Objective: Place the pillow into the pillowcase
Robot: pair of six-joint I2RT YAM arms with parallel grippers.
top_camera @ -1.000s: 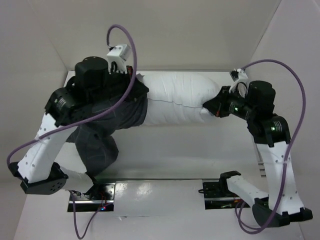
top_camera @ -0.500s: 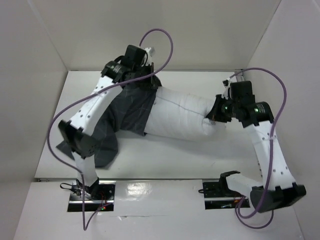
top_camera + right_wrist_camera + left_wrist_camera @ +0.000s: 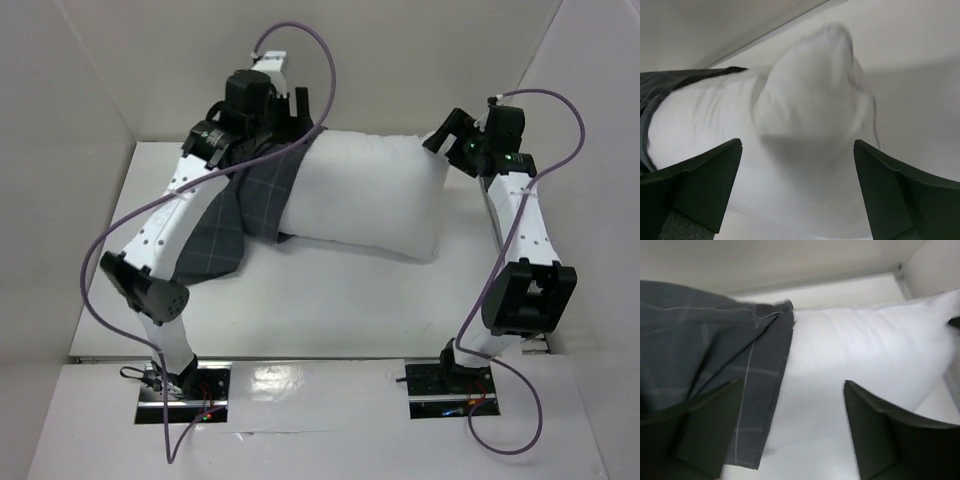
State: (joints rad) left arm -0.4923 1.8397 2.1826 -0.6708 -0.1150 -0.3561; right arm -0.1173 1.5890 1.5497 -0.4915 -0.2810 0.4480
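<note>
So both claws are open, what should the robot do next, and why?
Probably close the left gripper on the pillowcase hem and draw it further over the pillow. The pillowcase covers only one end, most of the pillow lies bare, and the right gripper is open too, holding nothing.

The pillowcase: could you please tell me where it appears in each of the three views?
Top external: the pillowcase lies left of centre, covering the left end of the pillow.
Left wrist: it fills the left half, its edge lying over the pillow.
Right wrist: only a dark strip at the left edge.
Shared landmark: the white pillow, visible in all three.
</note>
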